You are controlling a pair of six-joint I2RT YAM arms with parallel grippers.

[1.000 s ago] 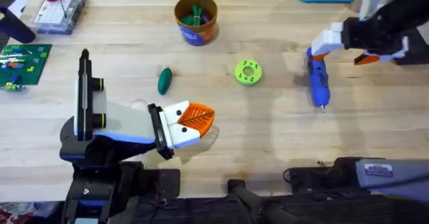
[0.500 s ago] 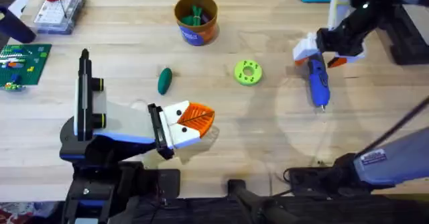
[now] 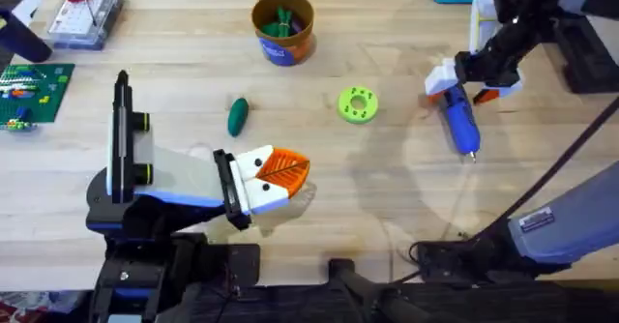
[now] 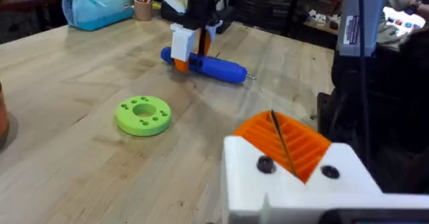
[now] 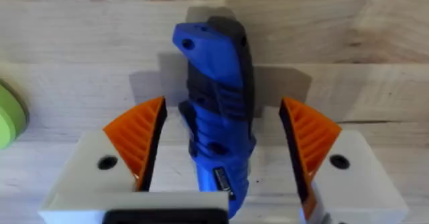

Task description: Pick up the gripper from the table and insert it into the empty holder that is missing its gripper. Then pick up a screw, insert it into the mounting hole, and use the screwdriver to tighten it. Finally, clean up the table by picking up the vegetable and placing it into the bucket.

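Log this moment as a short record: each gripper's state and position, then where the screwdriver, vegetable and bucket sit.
right gripper: open, pads on either side of the screwdriver, not yet closed on it
left gripper: shut, near the table's front edge, holding nothing
screwdriver: lying flat on the table at right, bit toward the front edge
vegetable: on the table, left of the lime-green disc
bucket: upright near the far edge, green items already inside
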